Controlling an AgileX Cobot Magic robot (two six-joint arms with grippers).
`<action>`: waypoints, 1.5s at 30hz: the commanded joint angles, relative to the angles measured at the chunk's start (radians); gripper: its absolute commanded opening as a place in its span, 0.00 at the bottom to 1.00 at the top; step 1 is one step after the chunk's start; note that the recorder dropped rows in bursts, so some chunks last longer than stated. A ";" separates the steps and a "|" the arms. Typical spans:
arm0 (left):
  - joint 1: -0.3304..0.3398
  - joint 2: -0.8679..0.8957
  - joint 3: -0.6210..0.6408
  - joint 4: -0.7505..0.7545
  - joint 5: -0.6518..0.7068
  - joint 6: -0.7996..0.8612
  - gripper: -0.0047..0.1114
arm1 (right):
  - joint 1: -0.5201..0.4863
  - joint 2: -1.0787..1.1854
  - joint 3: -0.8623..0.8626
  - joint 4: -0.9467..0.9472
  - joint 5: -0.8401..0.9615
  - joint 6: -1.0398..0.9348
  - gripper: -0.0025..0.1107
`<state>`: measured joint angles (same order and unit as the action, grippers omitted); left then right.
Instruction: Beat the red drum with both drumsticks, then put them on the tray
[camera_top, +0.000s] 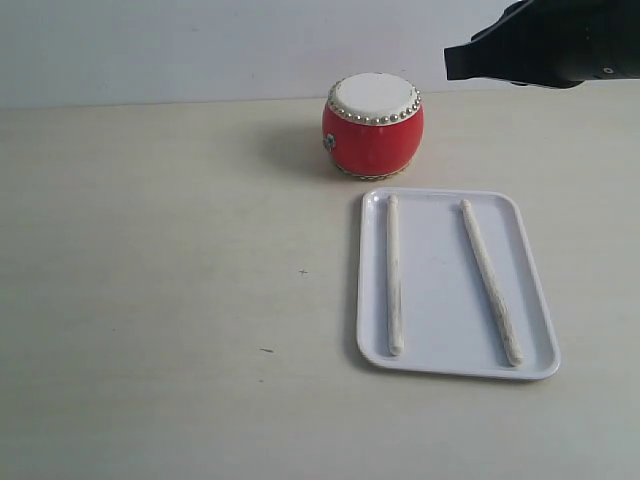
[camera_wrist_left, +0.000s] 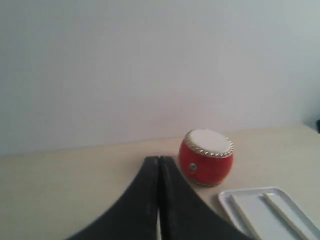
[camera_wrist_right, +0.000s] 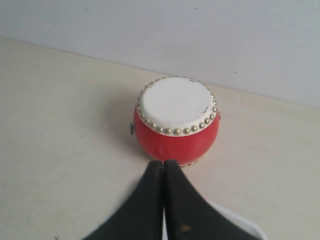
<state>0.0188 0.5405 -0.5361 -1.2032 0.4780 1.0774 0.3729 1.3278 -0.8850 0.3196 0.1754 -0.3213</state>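
Resting on tray (camera_top: 440, 290), both drumsticks (camera_top: 393, 275), drum (camera_top: 372, 135) nearby

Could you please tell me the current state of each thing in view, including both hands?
Red drum: upright on the table, skin up, nothing touching it.
Drumsticks: both lying flat on the tray, apart from each other, not held.
Tray: flat on the table, carrying both sticks.
Left hand: shut, empty.
Right hand: shut, empty.
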 joint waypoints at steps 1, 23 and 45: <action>0.005 0.007 -0.002 0.634 -0.164 -0.904 0.04 | -0.001 -0.004 0.002 0.003 -0.014 -0.006 0.02; 0.005 -0.354 0.179 1.459 -0.161 -1.392 0.04 | -0.001 -0.004 0.002 0.003 -0.014 -0.006 0.02; 0.005 -0.540 0.451 1.461 -0.159 -1.392 0.04 | -0.001 -0.004 0.002 0.022 -0.014 -0.006 0.02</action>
<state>0.0188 0.0057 -0.1117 0.2522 0.3208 -0.3101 0.3729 1.3278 -0.8850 0.3369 0.1730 -0.3213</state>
